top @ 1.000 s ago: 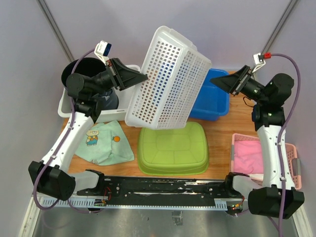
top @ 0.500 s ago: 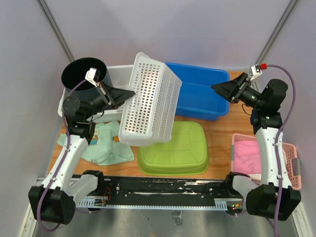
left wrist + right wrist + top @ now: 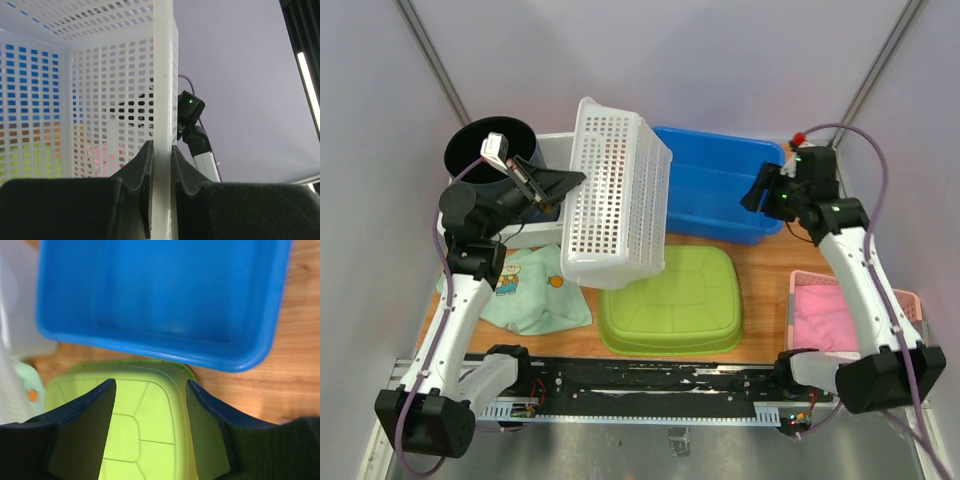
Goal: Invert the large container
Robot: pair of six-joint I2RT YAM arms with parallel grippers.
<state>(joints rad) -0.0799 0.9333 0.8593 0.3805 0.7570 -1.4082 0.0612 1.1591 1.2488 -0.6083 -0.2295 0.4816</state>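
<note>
Wooden table, left hand clamped on white basket rim, clearest in wrist view, right hand released.

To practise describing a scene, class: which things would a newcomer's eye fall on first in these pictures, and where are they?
First, the white mesh basket, held up steeply tilted at the centre-left, its edge pinched by the left pincer. Below it lies a lime-green tub, bottom up on the wooden table. A blue tub sits behind it, near which the right pincer hangs open and empty.
</note>
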